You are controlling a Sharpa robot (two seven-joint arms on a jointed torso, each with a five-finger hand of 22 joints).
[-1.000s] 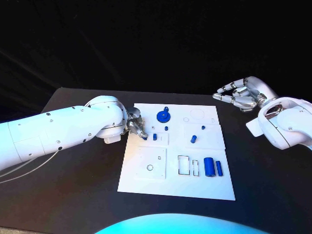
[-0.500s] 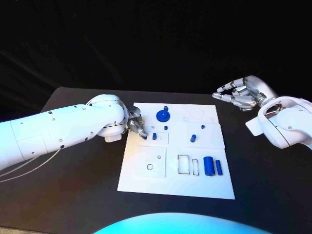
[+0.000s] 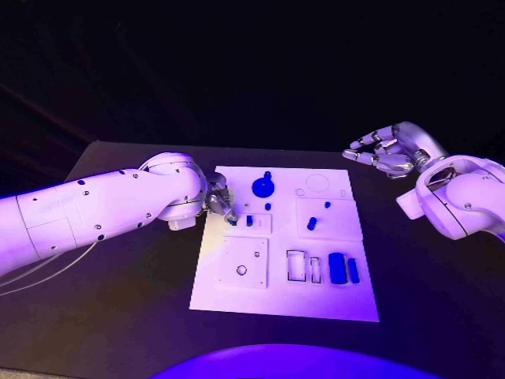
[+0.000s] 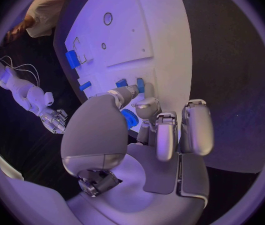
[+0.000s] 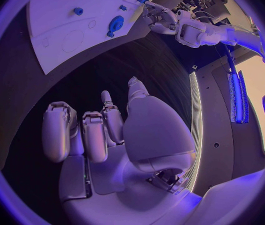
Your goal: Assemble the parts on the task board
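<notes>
The white rectangular task board (image 3: 286,245) is lying in the middle of the black table (image 3: 116,316), in the centre of the head view. The silver left hand (image 3: 219,202) is working at the board's upper left edge, its fingers (image 4: 127,93) reaching down toward a small blue peg (image 3: 249,220) standing in the square raised block there. In the left wrist view the fingertips are sitting right by that peg and a second small blue piece (image 4: 120,83), but whether they are pinching one or merely touching cannot be told.

The silver right hand (image 3: 386,152) is hovering in the upper right of the frame, off the board and over the dark table, its fingers loosely curled and apart, holding nothing.

Judging by the layout, the assembly is looking only partly done. A round blue knob-like part (image 3: 263,186) is sitting near the board's top edge, with a tiny blue piece (image 3: 267,206) just below it. A short blue stub (image 3: 312,223) is standing on the right-hand plate. Toward the lower right, a thick blue cylinder (image 3: 337,268) and a thinner blue bar (image 3: 353,270) are lying beside two outlined rectangular slots (image 3: 304,266) that appear unfilled. A round outline (image 3: 317,183) near the top right is also looking unoccupied, so several placements are probably remaining.
</notes>
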